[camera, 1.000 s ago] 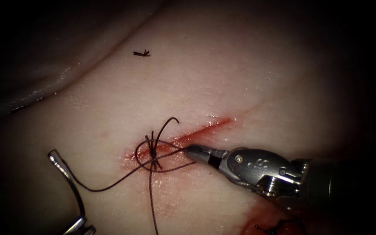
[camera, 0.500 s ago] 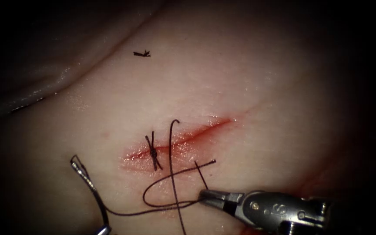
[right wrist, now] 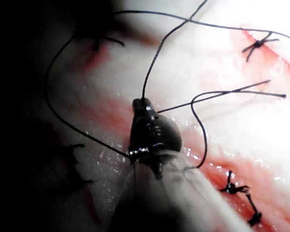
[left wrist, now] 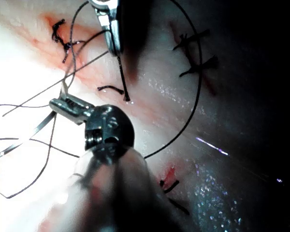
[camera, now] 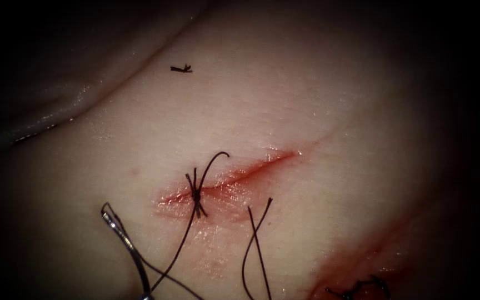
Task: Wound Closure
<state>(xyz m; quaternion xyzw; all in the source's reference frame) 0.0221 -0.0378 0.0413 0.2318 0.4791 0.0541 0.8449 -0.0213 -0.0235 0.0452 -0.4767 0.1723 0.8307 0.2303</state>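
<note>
While the left tool (left wrist: 63, 105) clamps the curved needle (camera: 124, 244) near its tip, left of the cut (camera: 234, 176) and out of the tissue (camera: 318, 100), the right tool (right wrist: 142, 105) grips the thread (camera: 181, 244). Farther back, a tied knot (camera: 196, 193) sits across the cut, and beyond it lies a cut end of thread (camera: 181, 68).

right tool (right wrist: 144, 104) withdrawn from endoscope view toward lower right, thread (camera: 255, 244) drawn along; needle (camera: 126, 244) shifted right.
</note>
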